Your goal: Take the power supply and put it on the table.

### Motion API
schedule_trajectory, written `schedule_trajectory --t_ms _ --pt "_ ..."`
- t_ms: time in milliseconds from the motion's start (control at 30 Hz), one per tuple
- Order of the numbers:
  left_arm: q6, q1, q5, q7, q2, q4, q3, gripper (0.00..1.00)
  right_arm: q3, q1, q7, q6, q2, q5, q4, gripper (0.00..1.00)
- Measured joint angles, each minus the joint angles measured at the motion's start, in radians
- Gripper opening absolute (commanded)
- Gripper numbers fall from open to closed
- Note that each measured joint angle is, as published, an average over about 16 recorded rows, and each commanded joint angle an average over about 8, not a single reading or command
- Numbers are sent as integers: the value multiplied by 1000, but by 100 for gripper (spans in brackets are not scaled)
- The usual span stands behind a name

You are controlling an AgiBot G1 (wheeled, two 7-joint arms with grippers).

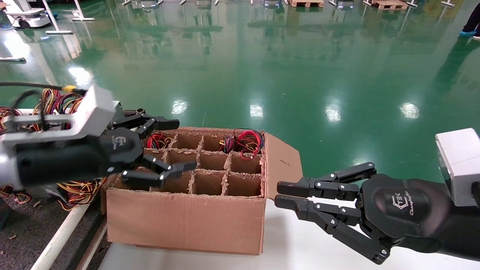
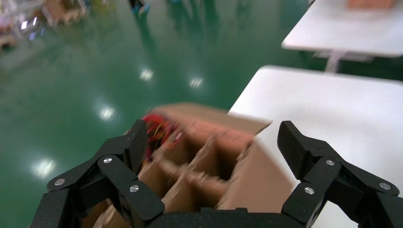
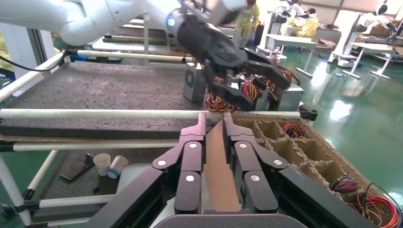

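left hand (image 1: 170, 144): wide open over cardboard box (image 1: 187, 213) | right hand (image 1: 279, 195): narrow, pinching box flap (image 3: 221, 166)

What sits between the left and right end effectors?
In the head view, the divided cardboard box sits between them. The open left end effector hovers above its left cells, and the right end effector is at its right flap.
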Motion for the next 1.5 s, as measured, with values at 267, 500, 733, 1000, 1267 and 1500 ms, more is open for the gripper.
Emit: schedule_trajectory --t_ms 267,500,733,1000,1267,1500 --pt "-58 -173 200 -49 119 235 97 100 0 0 0 0 0 0 0 0" --pt "-147 -310 338 -69 247 515 161 100 0 0 0 0 0 0 0 57" --pt "-243 -389 413 -36 352 756 196 100 0 0 0 0 0 0 0 100" --pt "-332 -406 419 23 410 928 193 100 0 0 0 0 0 0 0 100" --pt "-401 -386 384 31 425 1029 167 100 0 0 0 0 0 0 0 100" --pt "-454 -365 360 23 432 1071 150 100 0 0 0 0 0 0 0 100"
